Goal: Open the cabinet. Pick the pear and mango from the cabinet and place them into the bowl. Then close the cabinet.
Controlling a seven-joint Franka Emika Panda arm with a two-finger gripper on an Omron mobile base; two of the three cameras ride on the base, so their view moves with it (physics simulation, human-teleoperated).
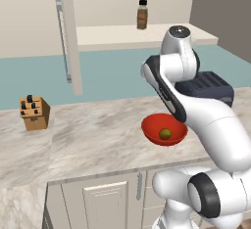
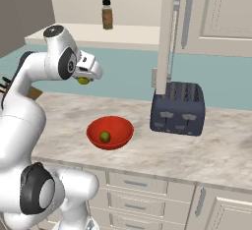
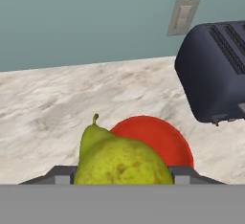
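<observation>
My gripper (image 2: 84, 79) hangs above the counter, up and to the left of the red bowl (image 2: 110, 132), and is shut on the yellow-green pear (image 2: 83, 80). In the hand view the pear (image 3: 119, 158) sits between the two fingers (image 3: 62, 175), with the bowl (image 3: 160, 139) showing just behind it. A small round greenish mango (image 1: 165, 133) lies inside the bowl (image 1: 152, 131). The cabinet stands open: one door (image 1: 71, 37) swings out edge-on and the pale shelf (image 1: 112, 34) is exposed. The cabinet's other door (image 2: 216, 13) is open too.
A brown black-capped bottle (image 1: 142, 15) stands on the cabinet shelf. The dark toaster (image 2: 178, 107) sits right of the bowl, under the open door's edge (image 2: 167, 32). A knife block (image 1: 34, 113) is far left on the marble counter (image 1: 88, 140). A wall outlet (image 3: 184, 16) is behind the toaster.
</observation>
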